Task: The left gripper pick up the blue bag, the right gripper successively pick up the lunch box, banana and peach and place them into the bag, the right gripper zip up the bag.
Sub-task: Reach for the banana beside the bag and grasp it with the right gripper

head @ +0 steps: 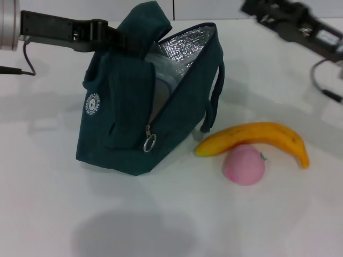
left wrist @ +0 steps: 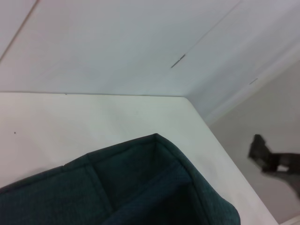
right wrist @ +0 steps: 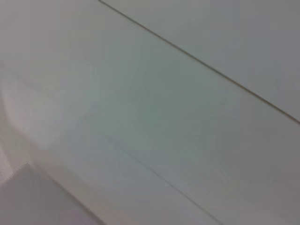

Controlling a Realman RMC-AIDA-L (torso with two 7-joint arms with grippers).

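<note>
The blue bag (head: 139, 112) stands on the white table, its mouth open and the foil lining (head: 187, 48) showing. My left gripper (head: 126, 38) is shut on the left edge of the bag's mouth and holds it up. The bag's fabric also fills the low part of the left wrist view (left wrist: 140, 187). A pale clear shape inside the mouth looks like the lunch box (head: 161, 75), mostly hidden. The banana (head: 257, 138) lies to the right of the bag, with the peach (head: 244, 165) touching its near side. My right gripper (head: 256, 9) is raised at the back right, away from everything.
The zip pull ring (head: 149, 143) hangs on the bag's near side. A dark cable (head: 327, 80) hangs from the right arm. The right wrist view shows only a pale wall. The right arm shows far off in the left wrist view (left wrist: 269, 159).
</note>
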